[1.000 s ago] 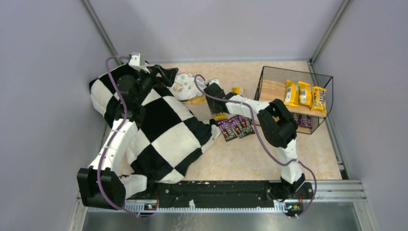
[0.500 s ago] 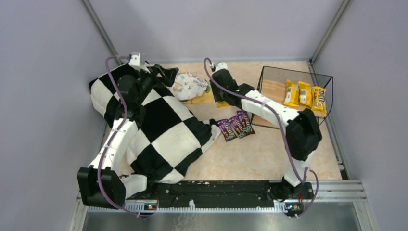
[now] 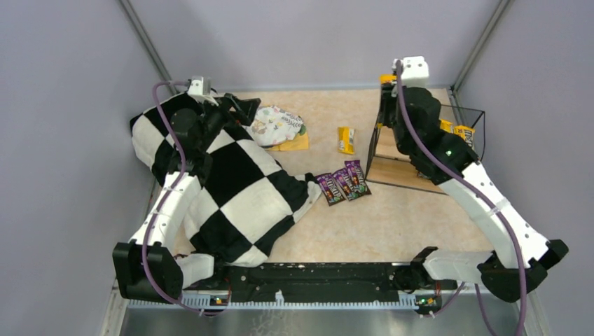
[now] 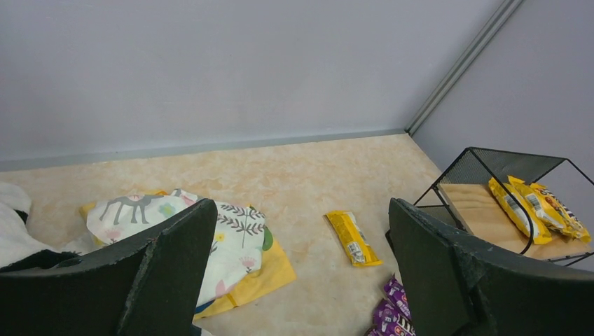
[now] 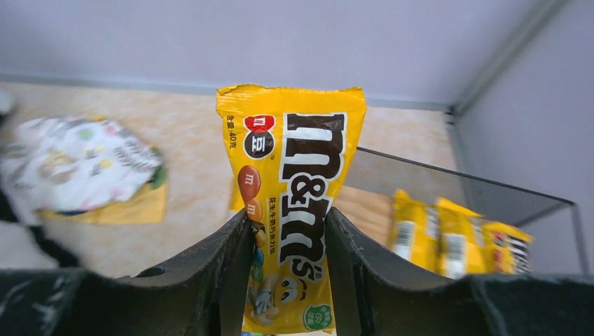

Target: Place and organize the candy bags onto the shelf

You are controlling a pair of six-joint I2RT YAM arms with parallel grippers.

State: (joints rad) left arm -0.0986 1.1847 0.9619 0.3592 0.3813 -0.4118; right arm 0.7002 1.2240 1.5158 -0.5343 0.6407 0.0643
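Right wrist: yellow bag (image 5: pixel 300 175) in tool (image 5: pixel 288 234)

Right arm raised, reaching far; right claw (image 5: pixel 288 217) clamped on yellow candy bag (image 5: pixel 294 140). Left arm extended, left claw (image 4: pixel 301 206) spread wide.

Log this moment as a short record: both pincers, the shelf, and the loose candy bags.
left pincer: open, empty
right pincer: shut on held yellow bag, raised beside the shelf
upper tier: three shelved yellow bags
table: loose yellow bag; three dark bags side by side
left to place: held bag plus four on table
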